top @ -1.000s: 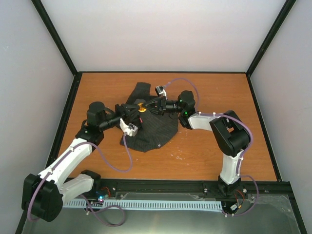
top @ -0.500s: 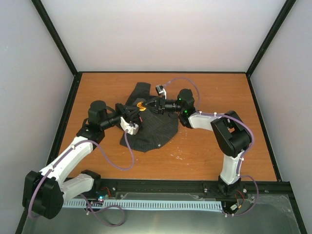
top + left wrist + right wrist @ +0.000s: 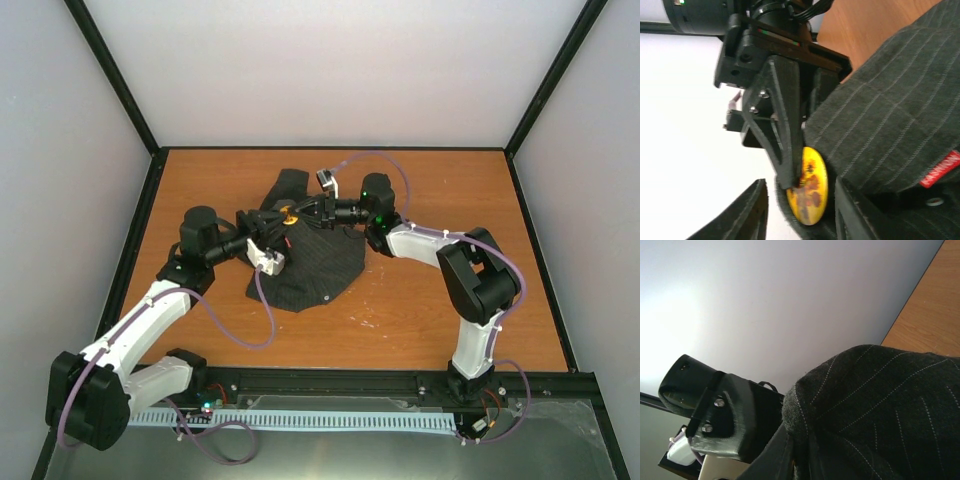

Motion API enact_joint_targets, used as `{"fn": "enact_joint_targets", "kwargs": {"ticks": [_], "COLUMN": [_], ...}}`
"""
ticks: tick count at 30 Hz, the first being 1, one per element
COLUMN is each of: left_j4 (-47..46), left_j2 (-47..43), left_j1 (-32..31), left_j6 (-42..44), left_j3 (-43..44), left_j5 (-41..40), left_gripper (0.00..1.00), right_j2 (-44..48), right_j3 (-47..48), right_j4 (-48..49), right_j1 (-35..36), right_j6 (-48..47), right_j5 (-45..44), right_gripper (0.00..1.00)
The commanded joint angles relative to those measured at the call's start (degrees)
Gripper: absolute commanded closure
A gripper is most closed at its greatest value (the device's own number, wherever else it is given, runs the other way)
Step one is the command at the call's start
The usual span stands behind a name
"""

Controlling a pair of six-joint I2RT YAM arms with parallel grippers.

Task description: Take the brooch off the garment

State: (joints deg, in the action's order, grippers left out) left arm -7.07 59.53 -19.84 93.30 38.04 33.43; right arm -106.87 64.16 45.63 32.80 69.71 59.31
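The dark pinstriped garment (image 3: pixel 308 262) lies mid-table, with one fold raised at its far edge. The golden-brown brooch (image 3: pixel 289 212) sits on that fold; in the left wrist view the brooch (image 3: pixel 810 189) is a yellow disc with brown marks. My right gripper (image 3: pixel 299 212) is shut on the raised fold (image 3: pixel 865 410), with one fingertip (image 3: pixel 790 170) lying against the brooch's face. My left gripper (image 3: pixel 800 215) is open, and its fingers (image 3: pixel 747 215) stand on either side of the brooch without touching it.
The red label (image 3: pixel 942 170) of the garment shows beside the fold. A small white button (image 3: pixel 329 299) sits near the garment's front hem. The orange table (image 3: pixel 440 300) is walled by a black frame.
My right gripper has moved a little toward the far side. My left gripper has stayed close beside it.
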Motion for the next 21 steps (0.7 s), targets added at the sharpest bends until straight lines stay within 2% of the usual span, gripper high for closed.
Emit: {"fn": "enact_joint_targets", "kwargs": {"ticks": [1,4,8,10,14,16,18,21], "left_j4": [-5.5,-7.0,-6.2,-6.0,-5.9,-5.6,-2.9,7.2], "left_j2": [-0.6,0.6,2.2,2.2,1.1,0.8,0.6,1.1], "left_j1": [-0.6,-0.6,-0.6,-0.6,-0.6,-0.6,-0.6,-0.6], "left_j6": [-0.8,-0.5,-0.7,-1.0,-1.5,-1.9,-3.2,-8.9], "left_j3": [0.4,0.6,1.5,1.6,1.3,1.3,2.2,6.5], "left_j5": [-0.1,-1.7,-3.5,-3.2,-1.8,-1.6,-1.4,-1.2], "left_gripper": [0.58,0.58,0.65,0.72,0.94,0.99,0.99,0.99], "right_j2": [1.9,2.2,2.5,2.6,2.6,2.7,3.0,4.8], "right_j3": [0.8,0.3,0.1,0.2,0.5,0.7,1.1,0.3], "right_j4": [-0.8,-0.5,-0.5,-0.5,-0.5,-0.6,-1.7,-1.4], "right_j1": [0.5,0.7,0.9,1.0,1.0,0.9,0.7,-1.2], "right_j6": [-1.3,-1.3,-1.2,-1.1,-0.9,-1.1,-2.2,-6.6], "right_j5": [0.3,0.1,-0.2,-0.4,-0.5,-0.5,-0.7,-2.3], "right_gripper": [0.91,0.92,0.92,0.92,0.90,0.84,0.73,0.58]}}
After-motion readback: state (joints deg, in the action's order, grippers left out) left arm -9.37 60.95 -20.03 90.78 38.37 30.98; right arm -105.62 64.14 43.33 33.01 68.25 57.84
